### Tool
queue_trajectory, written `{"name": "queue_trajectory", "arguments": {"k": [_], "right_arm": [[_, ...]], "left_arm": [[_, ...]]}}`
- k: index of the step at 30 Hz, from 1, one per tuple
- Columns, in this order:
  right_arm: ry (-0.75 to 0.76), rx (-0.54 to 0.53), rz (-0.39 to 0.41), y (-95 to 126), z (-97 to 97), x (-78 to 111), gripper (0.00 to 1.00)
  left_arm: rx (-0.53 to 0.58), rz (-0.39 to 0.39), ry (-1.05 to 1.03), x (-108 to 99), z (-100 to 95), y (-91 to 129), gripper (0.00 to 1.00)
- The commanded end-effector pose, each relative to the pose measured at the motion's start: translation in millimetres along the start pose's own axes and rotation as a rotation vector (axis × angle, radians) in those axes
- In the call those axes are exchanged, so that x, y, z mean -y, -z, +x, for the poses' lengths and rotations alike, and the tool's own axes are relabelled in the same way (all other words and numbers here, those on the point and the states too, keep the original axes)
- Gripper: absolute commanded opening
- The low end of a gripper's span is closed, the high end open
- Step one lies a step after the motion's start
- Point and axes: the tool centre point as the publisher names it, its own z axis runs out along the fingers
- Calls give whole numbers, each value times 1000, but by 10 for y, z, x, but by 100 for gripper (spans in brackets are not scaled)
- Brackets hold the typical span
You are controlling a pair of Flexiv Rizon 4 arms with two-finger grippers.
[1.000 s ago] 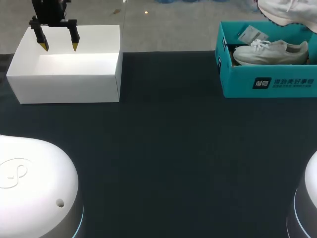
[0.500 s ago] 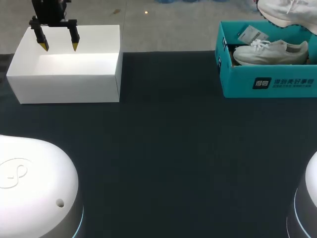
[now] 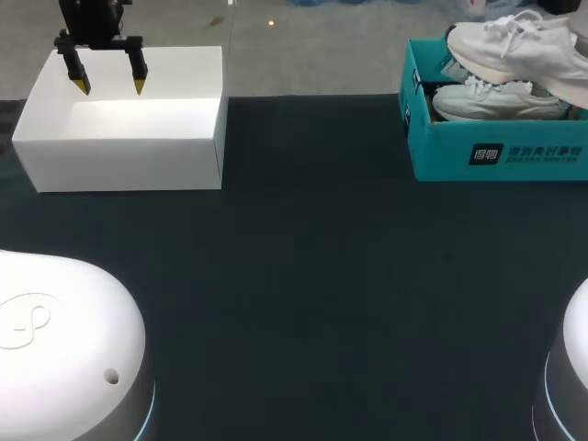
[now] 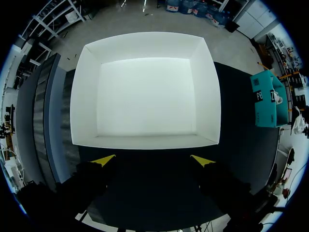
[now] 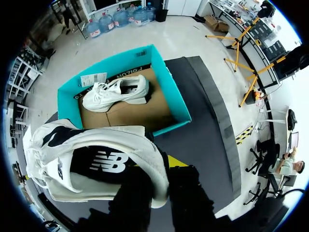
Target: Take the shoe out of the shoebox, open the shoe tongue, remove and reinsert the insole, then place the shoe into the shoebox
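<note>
Dark matte table (image 3: 303, 276): unchanged. White open cardboard box (image 3: 119, 165), far left: left gripper (image 3: 111, 88) hangs over it, fingers spread wide, unmoved. Teal cardboard shoebox (image 3: 496, 156), far right: second white sneaker (image 3: 496, 99) lies inside. White laced sneaker (image 3: 524, 55): has shifted in from far corner, now over shoebox, right gripper (image 5: 161, 169) clamped on heel collar. Judgement: removal done; tongue and insole work next.

On the front wall of the shoebox (image 3: 432, 156) we see a black logo block and a row of dark characters. The raised shoe (image 5: 96, 164) bears a white letter logo on its dark insole. We cannot read the printed tag (image 5: 93, 79) inside the box.
</note>
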Motion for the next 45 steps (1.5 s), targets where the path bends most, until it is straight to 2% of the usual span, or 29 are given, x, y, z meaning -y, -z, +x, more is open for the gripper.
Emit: {"name": "queue_trajectory", "arguments": {"k": [1,6,17,23,28,32,37,45], "right_arm": [[-5,18,-93,-1,147,766,0],[5,55,-97,6,352,1310,0],[90,40,-84,102,749,2489,0],[128,53,-84,68,934,2996,0],[168,78,-66,-55,1073,3307,0],[210,90,-60,-159,1182,3476,0],[321,88,-84,-253,1318,3610,0],[349,157,-58,-494,1533,3734,0]], "left_arm": [[0,0,0,0,0,0,100],[0,0,0,0,0,0,100],[0,0,0,0,0,0,100],[0,0,0,0,0,0,100],[0,0,0,0,0,0,100],[0,0,0,0,0,0,100],[0,0,0,0,0,0,100],[0,0,0,0,0,0,100]]}}
